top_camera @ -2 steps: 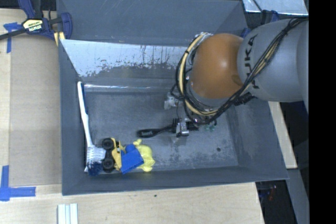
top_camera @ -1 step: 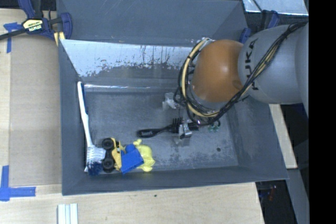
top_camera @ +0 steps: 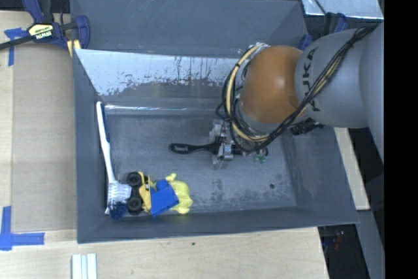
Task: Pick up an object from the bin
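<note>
The gripper (top_camera: 224, 151) hangs low over the middle of the bin (top_camera: 88, 160), close to the floor. Whether it is open or clenched cannot be told, as the wrist hides it. A black tool (top_camera: 188, 148), slim and flat on the floor, lies just left of it. The tool's rounded end points left and its right end reaches the gripper's tip; whether it is grasped cannot be told either. Over the gripper sits the orange cover (top_camera: 271, 85), ringed by yellow and black cables (top_camera: 230, 91), and the grey arm (top_camera: 346, 82) runs off to the right. Well apart, in the near-left corner, a yellow and blue toy (top_camera: 163, 196) with black wheels lies against the head of a white brush (top_camera: 102, 137), whose handle runs along the left wall.
</note>
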Available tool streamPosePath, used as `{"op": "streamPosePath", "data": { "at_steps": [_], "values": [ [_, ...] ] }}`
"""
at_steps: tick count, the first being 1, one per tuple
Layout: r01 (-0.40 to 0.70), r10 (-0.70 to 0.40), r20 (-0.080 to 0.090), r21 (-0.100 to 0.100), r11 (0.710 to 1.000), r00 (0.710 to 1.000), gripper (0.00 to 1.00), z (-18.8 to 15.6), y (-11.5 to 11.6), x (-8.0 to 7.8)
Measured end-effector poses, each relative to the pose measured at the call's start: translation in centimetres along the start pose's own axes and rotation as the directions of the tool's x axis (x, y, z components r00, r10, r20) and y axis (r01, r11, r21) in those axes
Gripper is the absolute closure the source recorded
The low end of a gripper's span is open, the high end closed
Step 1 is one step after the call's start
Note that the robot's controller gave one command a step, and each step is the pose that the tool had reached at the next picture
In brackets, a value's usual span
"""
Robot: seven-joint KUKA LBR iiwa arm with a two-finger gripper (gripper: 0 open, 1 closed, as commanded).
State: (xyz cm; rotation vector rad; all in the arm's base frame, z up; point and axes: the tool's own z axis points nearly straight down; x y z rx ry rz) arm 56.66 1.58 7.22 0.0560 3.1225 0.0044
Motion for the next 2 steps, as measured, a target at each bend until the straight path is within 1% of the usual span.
{"op": "streamPosePath", "data": {
  "at_steps": [1, 2],
  "values": [
    [0.0, 0.0, 0.0, 0.0, 1.0, 1.0, 1.0, 0.0, 0.0, 0.0],
    [0.0, 0.0, -0.005, 0.001, 1.0, 1.0, 1.0, -1.7, 0.0, 0.1]
  ]
}}
